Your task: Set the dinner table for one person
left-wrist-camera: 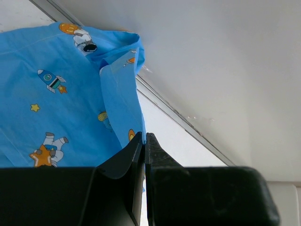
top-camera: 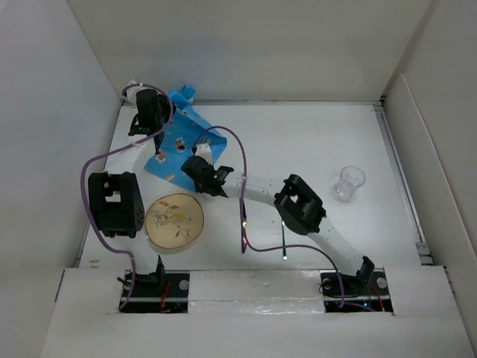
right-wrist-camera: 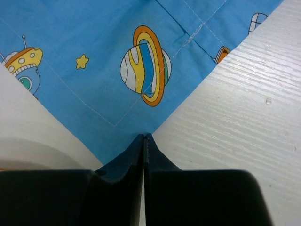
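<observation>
The blue cartoon-printed cloth placemat (top-camera: 179, 138) lies rumpled at the back left of the white dinner table (top-camera: 298, 142), with one part raised near the back wall. My left gripper (top-camera: 165, 118) is shut on an edge of the placemat (left-wrist-camera: 70, 103), pinched at the fingertips (left-wrist-camera: 141, 141). My right gripper (top-camera: 192, 165) is shut on the placemat's near corner (right-wrist-camera: 117, 70), low over the tabletop (right-wrist-camera: 235, 94). A round cream plate (top-camera: 174, 219) with a printed pattern sits at the front left. A clear glass (top-camera: 349, 181) stands at the right.
Upright white panels (top-camera: 253, 45) border the table on three sides, and the back one is close behind the left gripper (left-wrist-camera: 211, 56). A purple cable (top-camera: 242, 164) loops over the right arm.
</observation>
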`<state>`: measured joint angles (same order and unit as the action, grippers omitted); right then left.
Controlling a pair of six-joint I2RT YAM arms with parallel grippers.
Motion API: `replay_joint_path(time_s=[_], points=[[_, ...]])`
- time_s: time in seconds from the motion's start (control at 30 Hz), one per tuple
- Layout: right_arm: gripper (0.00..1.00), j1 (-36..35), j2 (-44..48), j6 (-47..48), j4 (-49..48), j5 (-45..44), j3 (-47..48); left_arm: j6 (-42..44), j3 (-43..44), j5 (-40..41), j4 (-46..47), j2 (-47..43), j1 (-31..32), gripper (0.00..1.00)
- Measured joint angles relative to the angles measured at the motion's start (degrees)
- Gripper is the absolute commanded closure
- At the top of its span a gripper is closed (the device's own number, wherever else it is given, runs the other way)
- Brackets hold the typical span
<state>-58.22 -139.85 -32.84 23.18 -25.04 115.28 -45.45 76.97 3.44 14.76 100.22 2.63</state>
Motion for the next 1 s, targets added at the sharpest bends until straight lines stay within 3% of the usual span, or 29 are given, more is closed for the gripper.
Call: replay_joint_path(time_s=[0.27,0.7,0.73,0.8,0.83,1.0], points=[[1.00,1.11,6.36,-0.61,-1.01,-2.60,-10.29,0.00,0.00,0.17,0.02,0.00,-1.31,1.00],[1.00,14.43,14.19,3.41,-0.17,-3.63,-20.61,0.70,0.00,0.90,-0.02,0.00,0.33,1.00],[0.97,15.13,15.04,3.56,-0.09,-3.58,-21.64,0.90,0.00,1.14,-0.02,0.00,0.55,1.00],[0.80,16.50,16.79,4.20,-1.38,-2.32,-24.15,1.25,0.00,1.40,-0.02,0.00,0.68,1.00],[0.64,17.05,17.75,4.57,-1.92,-1.18,-25.42,1.40,0.00,1.53,-0.04,0.00,0.66,1.00],[0.51,18.38,21.35,5.29,-5.16,4.59,-30.42,1.79,0.00,2.23,-0.09,-0.02,0.63,1.00]])
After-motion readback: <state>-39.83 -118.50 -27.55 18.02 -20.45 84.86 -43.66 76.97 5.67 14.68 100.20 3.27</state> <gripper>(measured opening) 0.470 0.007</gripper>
